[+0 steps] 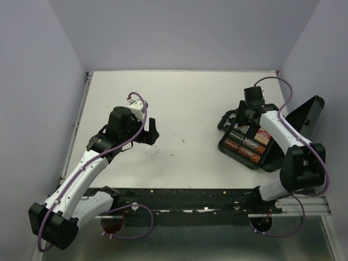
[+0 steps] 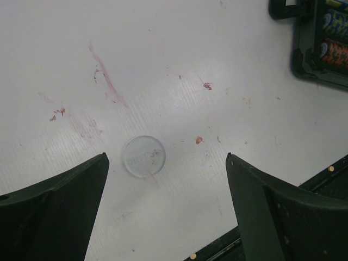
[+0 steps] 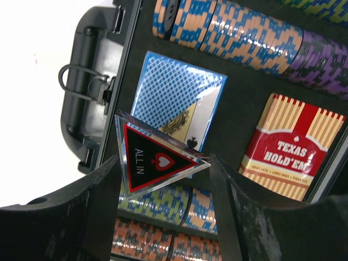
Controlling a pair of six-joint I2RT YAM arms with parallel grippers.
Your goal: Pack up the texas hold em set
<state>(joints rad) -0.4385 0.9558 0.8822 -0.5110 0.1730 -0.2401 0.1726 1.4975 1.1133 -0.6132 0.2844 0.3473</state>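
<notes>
The left end effector (image 2: 166, 159) is open, its fingers (image 2: 60, 212) spread wide over the table (image 2: 163, 54). The clear marker (image 2: 143, 156) lies flat between them, closer to one finger than the other and touching neither. Only the left wrist view shows it plainly as a clear disc with faint lettering too dim to read, and it also shows red smears (image 2: 106, 76) on the table beyond the end effector. From the top view the marker is just a pale ring below the fingertips. The right end effector (image 3: 163, 163) is closed on the triangle marker (image 3: 155, 160), pinching its edges. The marker is red and black with a clear border, a spade and the words ALL IN. This grip shows only in the right wrist view, since in the top view the arm covers it. Beyond the fingers lies the open case (image 3: 239, 103). The blue box (image 3: 182, 103) sits right behind the triangle marker, the red box (image 3: 291, 147) marked TEXAS HOLD'EM is off to one side, and rows of chips (image 3: 244, 32) lie past and beneath them. A wire latch (image 3: 81, 81) sits on the case's outer wall. The top view alone shows the lid (image 1: 304, 114) tilted back behind the right arm, and the case lying well apart from the clear marker.
</notes>
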